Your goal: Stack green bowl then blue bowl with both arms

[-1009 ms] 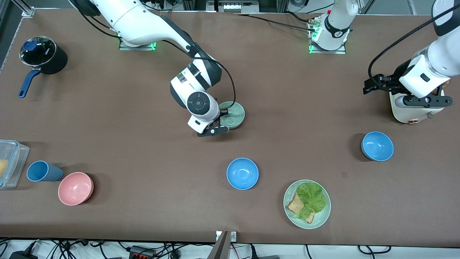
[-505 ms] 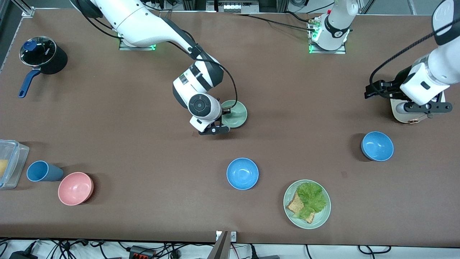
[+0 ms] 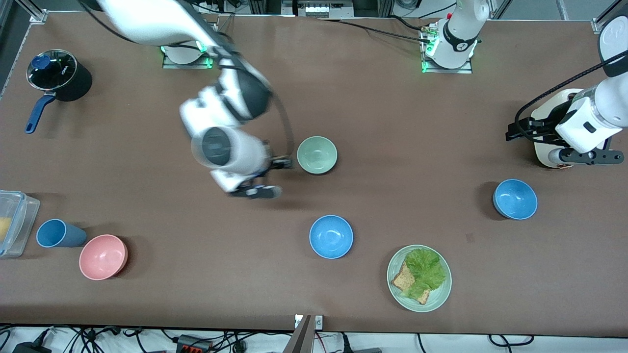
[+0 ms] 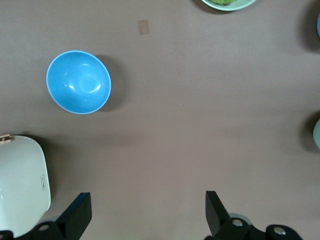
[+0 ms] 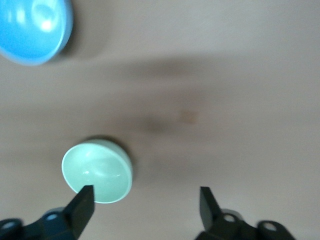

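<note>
So the right tool (image 3: 267,176) is letting go of the green bowl (image 3: 317,155), fingers spreading wide and pulling away. Bowl's sitting mid-table now. Left tool (image 4: 145,215), spread too, is hovering near one blue bowl (image 3: 515,199), probably next.

green bowl (image 3: 317,155): smooth, glossy | blue bowl (image 3: 331,237): glossy | table (image 3: 392,122): matt

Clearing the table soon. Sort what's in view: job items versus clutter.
Job:
green bowl
blue bowl by the plate
second blue bowl toward the left arm's end

Lying about:
pink bowl
blue cup
plate of lettuce and toast
lidded pot
clear container
toaster
</note>
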You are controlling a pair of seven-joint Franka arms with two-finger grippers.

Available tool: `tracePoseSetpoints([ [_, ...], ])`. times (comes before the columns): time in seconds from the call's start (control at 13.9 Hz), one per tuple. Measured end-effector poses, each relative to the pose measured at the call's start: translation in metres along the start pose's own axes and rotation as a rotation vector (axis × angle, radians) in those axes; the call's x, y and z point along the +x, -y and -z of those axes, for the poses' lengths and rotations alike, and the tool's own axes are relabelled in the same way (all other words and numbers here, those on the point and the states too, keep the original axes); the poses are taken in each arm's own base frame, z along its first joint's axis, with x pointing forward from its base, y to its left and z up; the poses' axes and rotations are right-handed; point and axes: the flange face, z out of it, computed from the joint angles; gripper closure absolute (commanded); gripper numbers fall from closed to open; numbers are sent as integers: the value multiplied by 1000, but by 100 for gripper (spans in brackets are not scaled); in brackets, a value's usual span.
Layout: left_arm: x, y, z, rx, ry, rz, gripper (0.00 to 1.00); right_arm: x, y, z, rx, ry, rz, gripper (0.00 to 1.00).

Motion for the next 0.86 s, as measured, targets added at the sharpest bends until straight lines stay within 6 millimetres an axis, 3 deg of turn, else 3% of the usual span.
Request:
tracePoseSetpoints([
  [0.22,12,27,-13,-10,-15,-27,0,41,-99,72,-17,-56,-66,0],
  [0.43,21,63,-44,-19,-28,-63,0,63,-178,111,-20,-112,-78,0],
  [0.58,25,73,-71,-13,-48,-62,0,69,-212,126,-17,-132,-82,0],
  [0.86,27,112,-129,-16,-62,-81,0,66,-240,151,-54,-181,-27,0],
])
